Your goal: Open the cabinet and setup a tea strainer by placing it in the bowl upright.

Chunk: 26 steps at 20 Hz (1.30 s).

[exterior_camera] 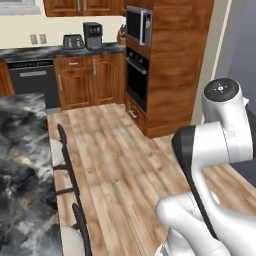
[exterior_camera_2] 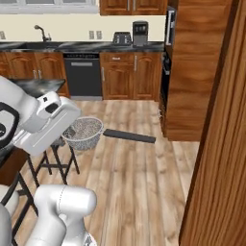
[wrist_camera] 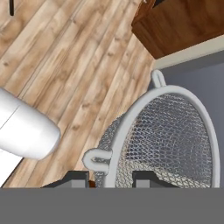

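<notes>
Home kitchen: wall oven (exterior_camera: 137, 79), dishwasher (exterior_camera_2: 83, 75), sink faucet (exterior_camera_2: 42, 32), toaster (exterior_camera: 73, 41), wooden cabinets (exterior_camera: 90, 80).

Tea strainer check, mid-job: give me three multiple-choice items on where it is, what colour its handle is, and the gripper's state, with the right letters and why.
1. Where is the tea strainer?
A. In the air above the wooden floor, at the gripper
B. On the counter beside the toaster
C. Inside the dishwasher

2. What colour is its handle?
A. Red
B. Dark
C. White

3. What is the gripper's state?
A. Wide open, holding nothing
B. Shut on the strainer's rim
C. Shut on a spoon

Answers:
1 A, the right base view shows it above the floorboards.
2 B, a thin dark bar juts from the basket.
3 B, in the hand view the fingertips sit on either side of the rim.
</notes>
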Available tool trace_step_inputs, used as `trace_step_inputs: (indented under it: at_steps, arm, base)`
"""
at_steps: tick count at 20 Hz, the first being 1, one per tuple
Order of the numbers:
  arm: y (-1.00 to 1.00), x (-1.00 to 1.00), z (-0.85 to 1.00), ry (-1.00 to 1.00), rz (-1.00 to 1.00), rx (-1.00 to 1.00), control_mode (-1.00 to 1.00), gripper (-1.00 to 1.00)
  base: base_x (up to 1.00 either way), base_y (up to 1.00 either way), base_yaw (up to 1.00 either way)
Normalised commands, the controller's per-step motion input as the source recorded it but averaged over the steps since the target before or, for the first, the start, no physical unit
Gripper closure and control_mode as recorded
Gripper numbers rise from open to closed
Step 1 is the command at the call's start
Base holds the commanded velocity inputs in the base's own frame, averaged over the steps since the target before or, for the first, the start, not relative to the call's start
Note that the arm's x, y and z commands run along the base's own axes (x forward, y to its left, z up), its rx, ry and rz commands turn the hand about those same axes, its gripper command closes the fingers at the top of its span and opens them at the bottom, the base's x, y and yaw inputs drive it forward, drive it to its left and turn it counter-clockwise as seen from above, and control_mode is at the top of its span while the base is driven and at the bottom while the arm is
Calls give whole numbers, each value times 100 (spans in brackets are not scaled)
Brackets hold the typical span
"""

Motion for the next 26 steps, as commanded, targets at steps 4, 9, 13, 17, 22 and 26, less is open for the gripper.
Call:
trace_step_inputs:
  at_steps: [4, 9, 13, 17, 22, 26]
  arm:
    - [0, 0, 0, 0, 0, 0, 100, 100]
    - [0, 0, 0, 0, 0, 0, 100, 100]
    - [0, 0, 0, 0, 0, 0, 100, 100]
    - [0, 0, 0, 0, 0, 0, 100, 100]
    - [0, 0, 0, 0, 0, 0, 100, 100]
    - [0, 0, 0, 0, 0, 0, 100, 100]
  base:
    - [95, 53, -2]
    - [100, 36, 0]
    - [100, 23, -14]
    - [100, 58, -2]
    - [100, 63, 0]
    - [100, 30, 0]
